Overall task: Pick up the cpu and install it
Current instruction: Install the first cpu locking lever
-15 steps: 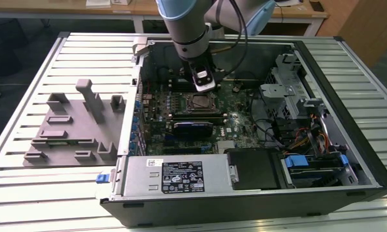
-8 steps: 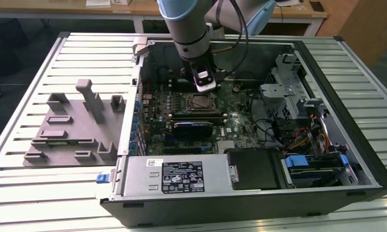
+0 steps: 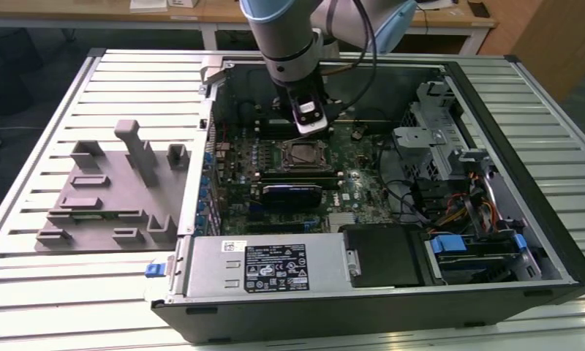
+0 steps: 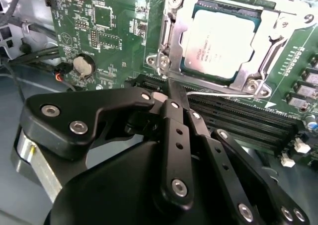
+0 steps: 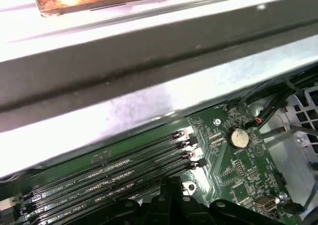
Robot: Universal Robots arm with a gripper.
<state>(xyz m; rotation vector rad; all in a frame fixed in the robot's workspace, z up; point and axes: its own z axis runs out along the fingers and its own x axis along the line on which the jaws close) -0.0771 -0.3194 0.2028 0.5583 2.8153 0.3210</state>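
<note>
Black linkage bars of our gripper (image 4: pixel 171 93) fill the lower half of the second wrist view, and there the jaws come together to a narrow tip with nothing between them, so we read them as clenched and empty. That tip sits just beside the near edge of the socket frame (image 4: pixel 171 36), over the row of dark memory slots (image 4: pixel 238 118).

Beyond the tip, in the upper right of that view, we see the cpu (image 4: pixel 216 41) lying flat inside the socket, its pale metal top facing up and the silver frame bordering it on all sides. A round coin battery (image 4: pixel 83 64) sits on the green board (image 4: pixel 114 31) in the upper left of the frame.

From the exterior view, our arm (image 3: pixel 283 36) comes down from the top centre of the frame, nearly upright, into the open computer case (image 3: pixel 371 292) that lies on its side on the slatted bench (image 3: pixel 49 292). The gripper (image 3: pixel 310 130) hangs low over the board, just above the socket (image 3: pixel 307 155) at mid-frame. At the exterior view's left, a grey plastic tray (image 3: pixel 107 197) stands on the bench, well apart from the arm.
</note>
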